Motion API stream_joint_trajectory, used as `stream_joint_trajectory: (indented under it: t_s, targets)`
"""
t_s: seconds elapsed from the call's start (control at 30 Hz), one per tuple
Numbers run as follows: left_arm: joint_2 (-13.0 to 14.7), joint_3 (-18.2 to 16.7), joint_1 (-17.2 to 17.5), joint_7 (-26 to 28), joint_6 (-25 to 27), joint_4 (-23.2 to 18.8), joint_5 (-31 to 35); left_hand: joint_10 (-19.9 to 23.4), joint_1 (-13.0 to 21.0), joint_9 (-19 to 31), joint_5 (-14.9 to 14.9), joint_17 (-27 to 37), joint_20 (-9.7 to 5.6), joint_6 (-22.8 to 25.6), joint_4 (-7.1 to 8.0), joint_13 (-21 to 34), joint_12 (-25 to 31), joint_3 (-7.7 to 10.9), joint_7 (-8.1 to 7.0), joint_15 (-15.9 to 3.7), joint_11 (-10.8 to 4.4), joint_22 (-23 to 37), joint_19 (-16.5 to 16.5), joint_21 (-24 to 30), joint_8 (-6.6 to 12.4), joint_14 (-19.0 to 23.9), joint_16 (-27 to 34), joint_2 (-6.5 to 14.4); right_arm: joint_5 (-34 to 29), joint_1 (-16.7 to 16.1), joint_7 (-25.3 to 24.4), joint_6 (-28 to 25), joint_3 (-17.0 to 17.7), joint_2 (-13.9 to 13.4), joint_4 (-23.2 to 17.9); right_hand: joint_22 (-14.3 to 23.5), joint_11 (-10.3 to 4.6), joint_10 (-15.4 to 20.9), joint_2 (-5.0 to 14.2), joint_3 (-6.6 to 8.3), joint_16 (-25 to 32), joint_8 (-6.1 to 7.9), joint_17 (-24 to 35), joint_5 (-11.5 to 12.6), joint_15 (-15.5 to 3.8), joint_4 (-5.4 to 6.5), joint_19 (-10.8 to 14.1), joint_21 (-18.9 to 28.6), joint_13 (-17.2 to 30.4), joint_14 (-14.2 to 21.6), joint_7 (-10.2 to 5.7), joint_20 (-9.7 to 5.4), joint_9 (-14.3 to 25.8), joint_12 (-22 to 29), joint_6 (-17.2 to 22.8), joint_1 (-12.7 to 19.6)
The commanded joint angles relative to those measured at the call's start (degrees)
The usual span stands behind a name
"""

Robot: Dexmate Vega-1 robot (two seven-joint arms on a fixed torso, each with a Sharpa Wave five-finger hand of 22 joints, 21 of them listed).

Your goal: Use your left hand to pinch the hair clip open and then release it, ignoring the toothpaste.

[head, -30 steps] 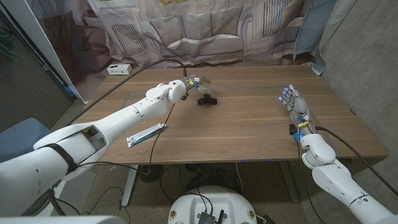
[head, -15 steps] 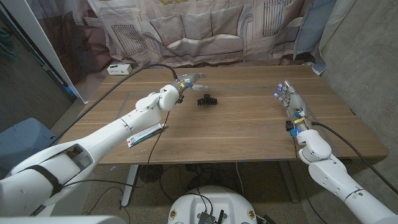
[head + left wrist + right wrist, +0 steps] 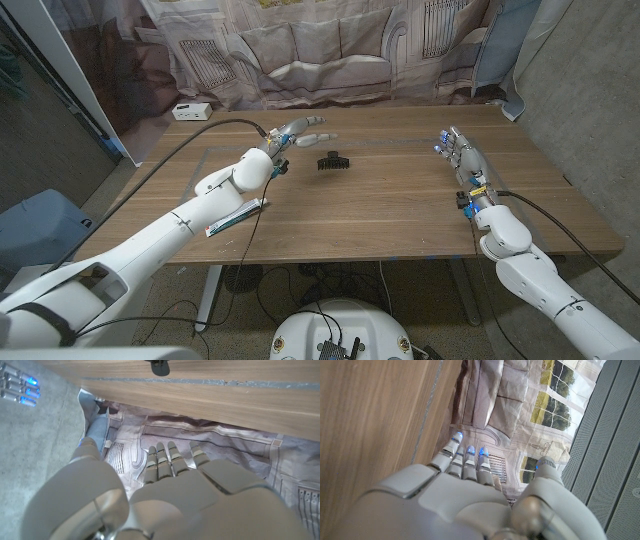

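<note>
Black hair clip lies on the wooden table in the far middle, free of both hands; in the left wrist view it shows as a small dark shape on the tabletop. Left hand hovers just left of the clip and slightly farther back, apart from it, fingers stretched out and spread with nothing between them; the left wrist view shows the palm side of this hand with fingers extended toward the printed backdrop. Toothpaste lies near the table's front left edge, under the left forearm, well apart from the clip. Right hand is over the right side of the table, well away from the clip, fingers straight and apart, holding nothing, fingertips lit blue; the right wrist view shows it beside the tabletop with fingers extended. A white box sits at the far left corner of the table. A black cable runs across the left part of the table toward the left wrist.
</note>
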Motion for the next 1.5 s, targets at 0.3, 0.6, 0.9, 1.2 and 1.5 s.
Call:
stream_joint_trajectory:
  t_s: [0.3, 0.6, 0.9, 1.2, 1.5]
  targets:
    - [1.59, -11.83, 9.94, -4.28, -12.28, 0.19, -23.86, -0.31, -1.27, 0.01, -0.33, 0.15, -0.03, -0.39, 0.57, -0.32, 0.45, 0.08, 0.46, 1.23, 1.50, 0.14, 0.93, 0.76, 0.33, -0.15, 0.25, 0.54, 1.86, 3.91, 3.95, 0.10, -1.57, 0.12, 4.63, 0.16, 0.18, 0.64, -0.24, 0.05, 0.09, -0.09, 0.10, 0.21, 0.52, -0.37, -0.23, -0.06, 0.18, 0.13, -0.10, 0.68, 0.16, 0.43, -0.17, 0.80]
    - [-0.49, -12.66, 10.26, -13.77, -17.47, 6.52, -36.83, -1.48, -3.43, -0.10, -0.42, 0.23, -0.07, -3.62, 1.44, -0.99, 0.31, -0.53, -0.42, 1.76, 2.29, 0.18, 1.58, 0.91, -0.37, -1.47, 0.03, 0.73, 1.91, 4.54, 4.47, -0.14, -2.28, 0.05, 4.43, 0.19, 0.08, 0.57, -0.63, -0.27, -0.04, -0.30, 0.15, 0.17, 0.52, -0.18, -0.84, -0.37, 0.16, -0.13, -0.28, 1.06, 0.12, 0.33, -0.54, 0.39]
    - [-7.76, -13.17, 11.10, -15.58, -28.00, 15.94, -42.35, -2.31, -5.89, -0.23, -0.23, 0.10, -8.29, -4.42, 2.08, -2.11, 0.58, -1.41, 0.30, 2.82, 3.59, 0.06, 2.91, 1.17, 0.30, -1.72, 0.37, 0.53, 1.82, 4.85, 4.54, 0.44, -3.01, 0.76, 4.90, 0.20, 0.17, 0.27, -0.78, -0.43, -0.14, -0.43, 0.19, 0.17, 0.63, -0.05, -0.95, -0.45, 0.15, -0.35, -0.28, 0.99, 0.10, 0.18, -0.83, 0.16]
    - [-10.04, -13.56, 11.81, -16.76, -31.70, 20.77, -44.61, -2.28, -6.29, -0.22, -0.11, 0.05, -5.16, -3.62, 1.79, -2.69, 0.84, -1.52, 0.08, 3.15, 3.88, -0.03, 7.02, 2.23, 0.65, -1.47, 0.43, 0.54, 1.85, 4.84, 4.65, -0.10, -3.66, 0.76, 4.96, 0.21, 0.13, 0.21, -0.80, -0.49, -0.17, -0.53, 0.20, 0.19, 0.67, 0.01, -0.94, -0.47, 0.14, -0.39, -0.15, 0.93, 0.09, 0.14, -1.06, 0.09]
    - [-11.18, -13.84, 12.08, -19.42, -31.90, 23.24, -48.04, -1.90, -6.34, -0.23, -0.04, 0.03, -7.55, -3.44, 1.45, -3.04, 1.11, -1.54, 2.20, 3.15, 3.90, -0.12, 8.76, 2.37, 0.66, -0.91, 0.59, 0.51, 1.31, 3.98, 3.64, -0.84, -3.77, 0.25, 3.71, 0.21, 0.47, 0.23, -0.81, -0.52, -0.21, -0.53, 0.20, 0.22, 0.72, 0.03, -0.94, -0.49, 0.13, -0.46, 0.05, 0.89, 0.08, 0.13, -1.08, 0.10]
